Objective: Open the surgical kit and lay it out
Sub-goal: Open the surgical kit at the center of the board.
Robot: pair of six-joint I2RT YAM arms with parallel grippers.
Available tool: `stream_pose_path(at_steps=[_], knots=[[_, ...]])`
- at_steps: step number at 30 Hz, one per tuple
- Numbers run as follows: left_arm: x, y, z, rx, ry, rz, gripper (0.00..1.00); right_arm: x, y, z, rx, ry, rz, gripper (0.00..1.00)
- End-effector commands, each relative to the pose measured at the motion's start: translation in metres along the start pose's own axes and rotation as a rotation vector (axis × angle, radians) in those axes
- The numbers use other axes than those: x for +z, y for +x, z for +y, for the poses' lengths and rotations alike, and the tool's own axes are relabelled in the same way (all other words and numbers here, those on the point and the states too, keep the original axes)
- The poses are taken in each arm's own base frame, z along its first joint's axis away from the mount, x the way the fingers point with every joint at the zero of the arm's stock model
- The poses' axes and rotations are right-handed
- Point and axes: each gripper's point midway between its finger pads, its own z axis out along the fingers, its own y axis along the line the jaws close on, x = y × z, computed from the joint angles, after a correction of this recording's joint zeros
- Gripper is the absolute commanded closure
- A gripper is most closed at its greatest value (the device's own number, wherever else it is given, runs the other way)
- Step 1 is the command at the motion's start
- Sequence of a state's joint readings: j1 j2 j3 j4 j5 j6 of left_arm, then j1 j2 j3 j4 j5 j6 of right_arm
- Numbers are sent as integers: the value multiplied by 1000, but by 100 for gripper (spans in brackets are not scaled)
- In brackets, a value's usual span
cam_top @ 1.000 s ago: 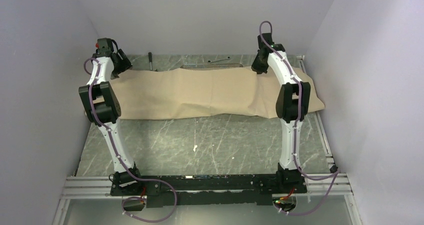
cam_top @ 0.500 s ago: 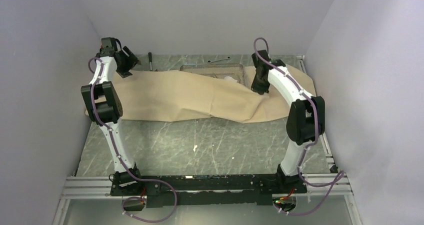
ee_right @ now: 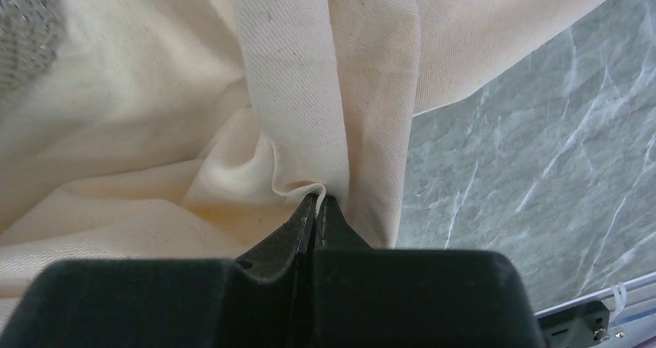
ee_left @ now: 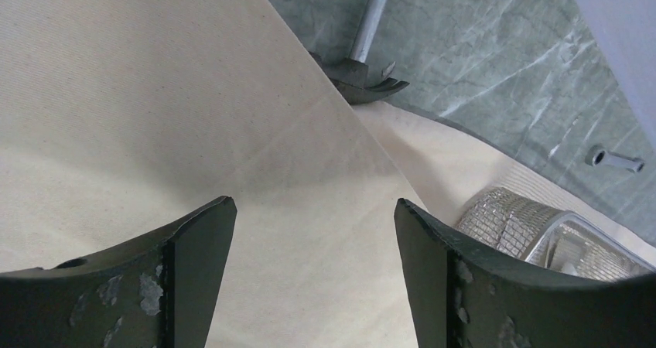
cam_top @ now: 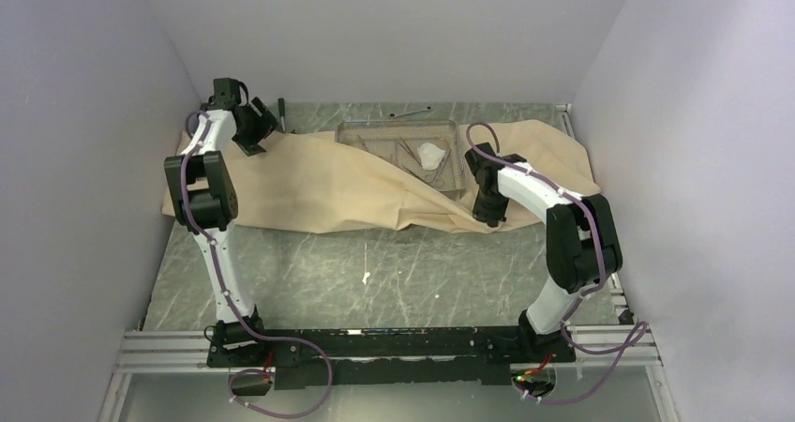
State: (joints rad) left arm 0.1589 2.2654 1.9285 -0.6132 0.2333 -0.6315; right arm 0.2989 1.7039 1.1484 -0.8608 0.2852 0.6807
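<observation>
The tan wrap sheet (cam_top: 319,183) lies across the back of the table, pulled off the steel wire-mesh tray (cam_top: 349,133). The tray holds silver instruments (cam_top: 398,150) and white gauze (cam_top: 431,154). My right gripper (cam_top: 491,218) is shut on a bunched fold of the wrap (ee_right: 317,189) near its front right edge. My left gripper (cam_top: 255,143) is open and empty above the wrap's far left part (ee_left: 309,232). A corner of the mesh tray (ee_left: 503,220) shows at the right in the left wrist view.
A dark-handled hammer (cam_top: 281,113) lies at the back left, its head (ee_left: 360,81) at the wrap's edge. A small thin wrench (cam_top: 411,113) lies behind the tray and shows in the left wrist view (ee_left: 615,159). Grey walls stand close on three sides. Marble tabletop (cam_top: 375,272) lies in front.
My right gripper has pulled the wrap toward the front, uncovering the tray with its instruments and gauze. My left gripper has shifted right along the wrap's back left edge.
</observation>
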Motion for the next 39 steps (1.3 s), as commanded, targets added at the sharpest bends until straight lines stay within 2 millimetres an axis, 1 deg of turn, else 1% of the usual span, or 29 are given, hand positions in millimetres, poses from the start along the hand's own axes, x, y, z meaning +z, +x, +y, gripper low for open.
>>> stream_pose_path(at_steps=[1, 3, 4, 7, 8, 10, 12, 17, 20, 22, 23, 26, 28, 30, 32, 39], knots=[[-15, -17, -23, 52, -57, -99, 18, -1, 1, -9, -2, 21, -71, 100], [-12, -18, -26, 82, -100, -135, 16, 6, 5, -12, -6, 35, -72, 100], [-11, -17, -31, 103, -109, -144, 16, 8, 7, -13, -9, 44, -72, 100], [-7, -14, -30, 181, -220, -173, 13, 15, 12, -18, -19, 78, -82, 100], [-6, -16, -24, 202, -278, -193, 12, 17, 14, -20, -20, 85, -85, 100], [-1, -7, -24, 249, -354, -192, 9, 19, 14, -23, -17, 98, -93, 100], [8, -1, -14, 262, -417, -174, 8, 21, 16, -25, -18, 102, -98, 100], [24, 9, -3, 296, -463, -137, 5, 22, 17, -28, -19, 100, -116, 100], [30, 12, 2, 322, -491, -134, 4, 23, 18, -30, -19, 104, -120, 100], [31, 11, 5, 334, -512, -140, 7, 23, 20, -31, -17, 109, -119, 100], [30, 10, 7, 337, -522, -144, 10, 23, 20, -32, -16, 110, -119, 100], [26, 7, 10, 341, -546, -160, 29, 23, 21, -33, -10, 115, -119, 100], [21, 3, 8, 340, -549, -175, 39, 24, 21, -34, -8, 119, -119, 100], [16, -1, 5, 337, -542, -191, 47, 23, 20, -33, -6, 118, -120, 100], [10, -4, 2, 336, -539, -206, 52, 23, 18, -32, -4, 115, -120, 100], [-12, -15, -11, 334, -489, -236, 52, 25, 16, -24, -1, 102, -105, 100]])
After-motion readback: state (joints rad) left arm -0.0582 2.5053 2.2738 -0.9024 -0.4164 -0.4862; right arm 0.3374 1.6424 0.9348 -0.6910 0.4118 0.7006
